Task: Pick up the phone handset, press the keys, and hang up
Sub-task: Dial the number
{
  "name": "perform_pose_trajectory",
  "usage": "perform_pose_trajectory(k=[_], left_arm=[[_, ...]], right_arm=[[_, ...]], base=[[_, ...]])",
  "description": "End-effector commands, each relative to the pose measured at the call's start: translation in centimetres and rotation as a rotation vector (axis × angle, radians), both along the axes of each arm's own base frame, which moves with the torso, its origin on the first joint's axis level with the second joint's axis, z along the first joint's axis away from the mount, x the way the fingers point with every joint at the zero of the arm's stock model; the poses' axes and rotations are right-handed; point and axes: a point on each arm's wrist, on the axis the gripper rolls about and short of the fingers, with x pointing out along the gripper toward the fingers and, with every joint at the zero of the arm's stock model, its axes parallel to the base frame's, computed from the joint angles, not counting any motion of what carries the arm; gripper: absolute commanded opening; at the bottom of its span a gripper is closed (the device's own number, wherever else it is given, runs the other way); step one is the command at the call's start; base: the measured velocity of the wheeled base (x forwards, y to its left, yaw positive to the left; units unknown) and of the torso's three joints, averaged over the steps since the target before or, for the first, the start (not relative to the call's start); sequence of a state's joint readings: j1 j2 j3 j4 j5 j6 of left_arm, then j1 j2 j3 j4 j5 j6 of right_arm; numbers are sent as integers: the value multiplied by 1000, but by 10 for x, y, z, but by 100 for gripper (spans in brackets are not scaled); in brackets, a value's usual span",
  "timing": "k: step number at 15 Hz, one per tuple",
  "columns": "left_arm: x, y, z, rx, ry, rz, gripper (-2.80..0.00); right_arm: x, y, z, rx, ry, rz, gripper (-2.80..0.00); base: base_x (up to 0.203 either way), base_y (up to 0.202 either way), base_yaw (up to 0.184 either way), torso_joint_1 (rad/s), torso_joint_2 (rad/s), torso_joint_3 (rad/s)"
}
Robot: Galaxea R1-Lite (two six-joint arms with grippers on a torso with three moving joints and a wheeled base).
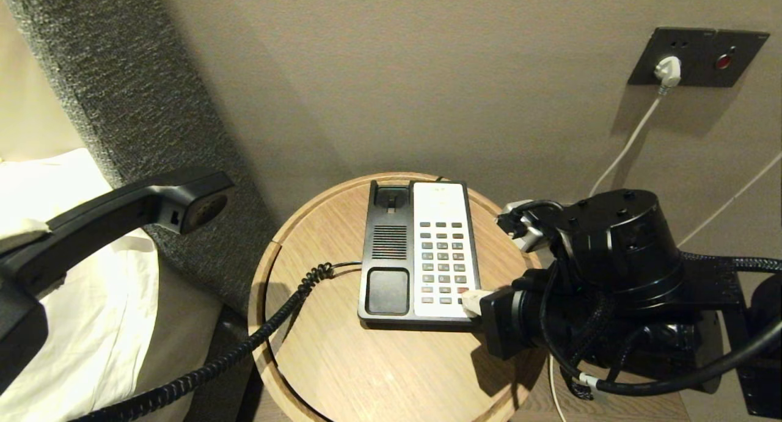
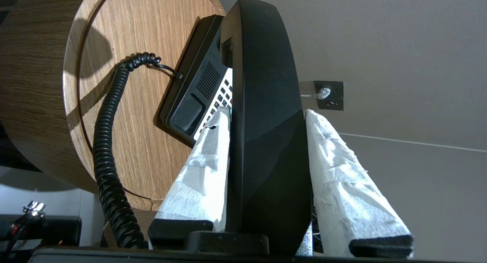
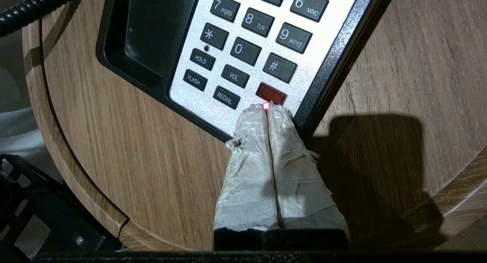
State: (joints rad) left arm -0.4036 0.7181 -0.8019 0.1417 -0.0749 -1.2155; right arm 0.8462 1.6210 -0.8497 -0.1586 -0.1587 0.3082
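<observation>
We hold the phone handset [image 1: 116,217] aloft, well left of the phone base [image 1: 418,251], left jaws clamped around it; right jaws, pinched together, should press squarely down on the keys [image 3: 262,53], nearest the red one.

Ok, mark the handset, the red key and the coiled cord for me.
phone handset [image 2: 266,114]: left wrist view, on its black back between the taped fingers.
red key [image 3: 271,93]: right wrist view, on its face.
coiled cord [image 1: 275,324]: head view, mid-run crossing the table rim.

Black right arm [image 1: 617,251], cabled; tape-wrapped white tool [image 3: 266,107].
</observation>
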Motion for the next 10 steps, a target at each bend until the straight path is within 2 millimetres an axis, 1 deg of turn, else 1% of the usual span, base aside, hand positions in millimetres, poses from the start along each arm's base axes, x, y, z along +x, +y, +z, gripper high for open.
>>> perform_pose_trajectory(k=[1, 5, 8, 10], left_arm=[[-1, 0, -1, -5, 2, 0, -280], [-1, 0, -1, -6, 4, 0, -280], [-1, 0, -1, -5, 3, 0, -280], [-1, 0, -1, -5, 3, 0, -280]], right_arm=[[0, 1, -2, -9, 7, -1, -280], [0, 0, -4, -15, 10, 1, -280], [-1, -1, 3, 7, -8, -3, -280], [-5, -6, 13, 35, -29, -3, -280]], base=[[0, 0, 0, 0, 0, 0], [0, 0, 0, 0, 0, 0], [0, 0, 0, 0, 0, 0], [0, 0, 0, 0, 0, 0]])
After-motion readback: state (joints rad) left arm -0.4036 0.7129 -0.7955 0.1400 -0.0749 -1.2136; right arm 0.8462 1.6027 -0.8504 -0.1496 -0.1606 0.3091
